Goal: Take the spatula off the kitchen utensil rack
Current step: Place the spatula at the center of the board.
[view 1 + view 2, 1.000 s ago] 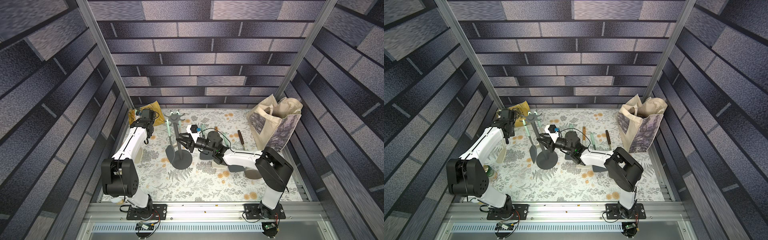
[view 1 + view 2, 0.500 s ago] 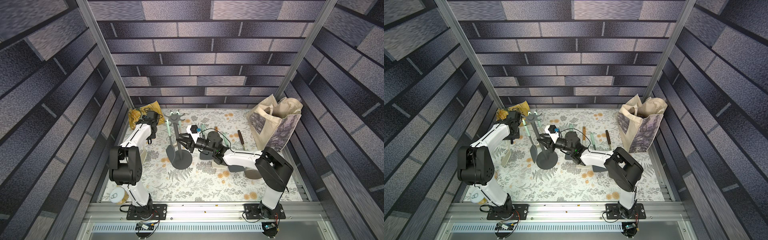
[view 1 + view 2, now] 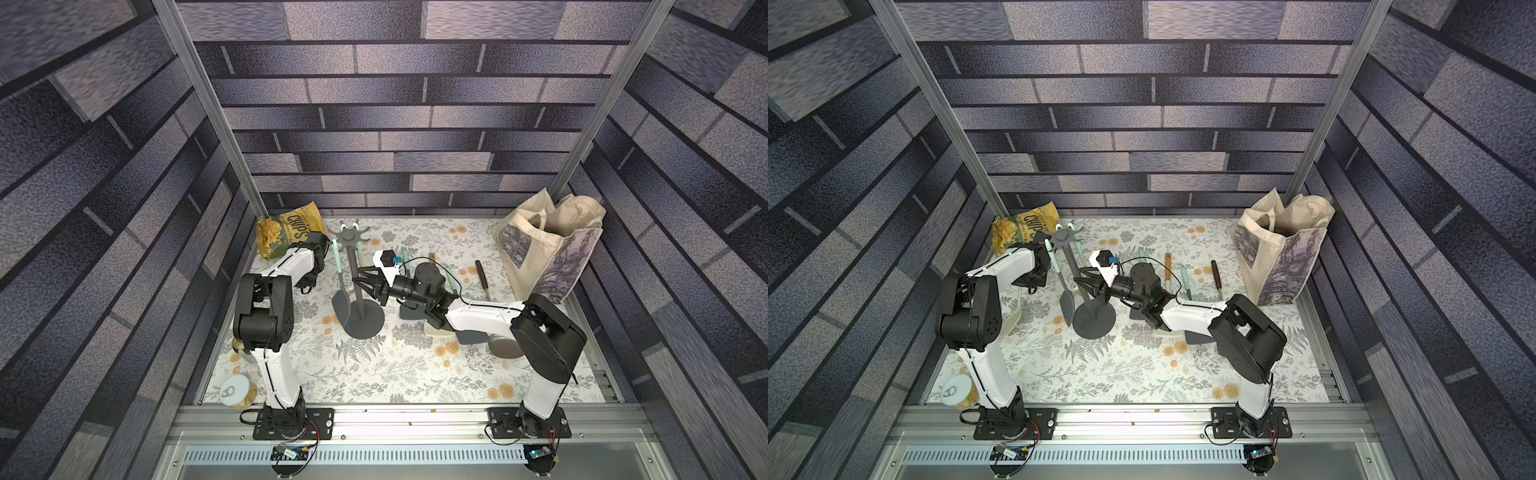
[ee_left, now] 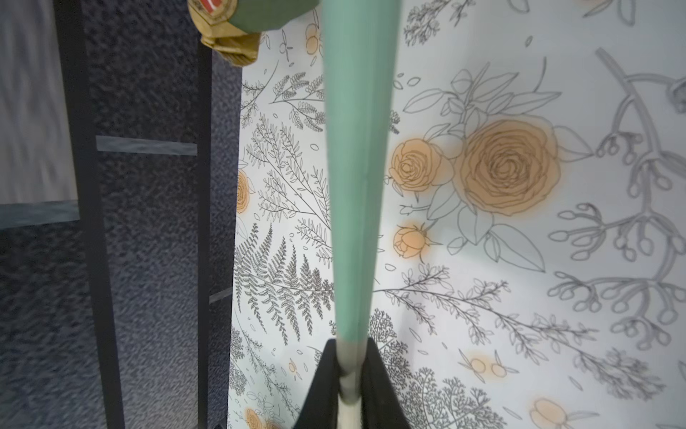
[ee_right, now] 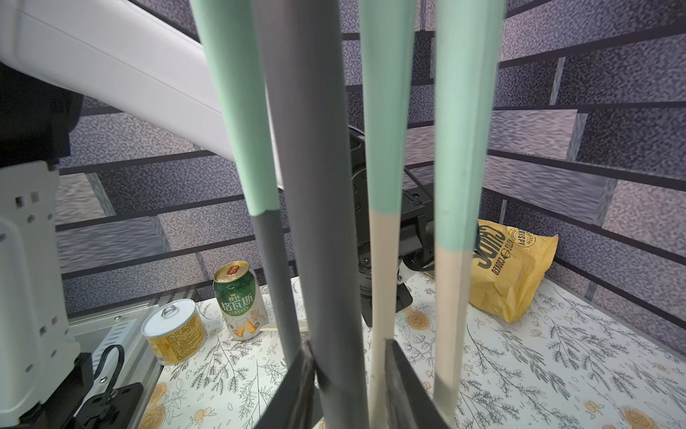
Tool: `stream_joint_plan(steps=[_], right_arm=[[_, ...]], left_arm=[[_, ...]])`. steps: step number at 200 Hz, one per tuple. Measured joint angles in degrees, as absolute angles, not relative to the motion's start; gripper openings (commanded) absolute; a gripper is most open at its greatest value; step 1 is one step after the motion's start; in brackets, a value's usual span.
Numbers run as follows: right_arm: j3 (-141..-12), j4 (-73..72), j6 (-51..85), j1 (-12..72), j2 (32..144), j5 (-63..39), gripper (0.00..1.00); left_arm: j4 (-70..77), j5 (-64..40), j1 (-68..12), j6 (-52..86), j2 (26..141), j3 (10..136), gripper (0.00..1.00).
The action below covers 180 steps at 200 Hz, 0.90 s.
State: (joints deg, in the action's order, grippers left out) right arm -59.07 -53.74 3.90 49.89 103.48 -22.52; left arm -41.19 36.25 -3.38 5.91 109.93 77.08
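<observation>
Spatula (image 4: 356, 185) (judged: the mint handle with pale shaft): off kitchen utensil rack (image 3: 368, 322), left of centre in both top views. Left pincer (image 4: 349, 356), moving down, clamps its handle; right pincer (image 5: 347, 356) narrow around rack pole. Setting down remains.

Left fingers (image 4: 322, 390) stand clamped, right fingers (image 5: 405, 390) part open.

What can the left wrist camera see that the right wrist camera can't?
Only the left wrist view: the left claw pinching one mint-green handle close up, and a big orange rose on the tablecloth. Only the right wrist view: the right claw hugging the rack pole, three handles, a green can and a yellow tin. Both: mint-green handles, the flowery tablecloth, brick-pattern walls.
</observation>
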Motion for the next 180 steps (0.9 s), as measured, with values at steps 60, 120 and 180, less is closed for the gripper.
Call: stream_joint_plan(steps=[60,120,180], right_arm=[[-59.07,-53.12,3.75,49.89,103.48,-22.55,0.34],[-59.07,-52.56,3.75,49.89,103.48,-22.52,0.34],[-59.07,-52.49,3.73,49.89,103.48,-22.52,0.34]], left_arm=[[-41.15,37.54,-3.01,4.43,113.67,77.43,0.0],[-41.17,39.33,-1.87,3.81,114.02,77.43,0.0],[-40.84,42.17,-1.89,2.94,116.46,77.43,0.04]])
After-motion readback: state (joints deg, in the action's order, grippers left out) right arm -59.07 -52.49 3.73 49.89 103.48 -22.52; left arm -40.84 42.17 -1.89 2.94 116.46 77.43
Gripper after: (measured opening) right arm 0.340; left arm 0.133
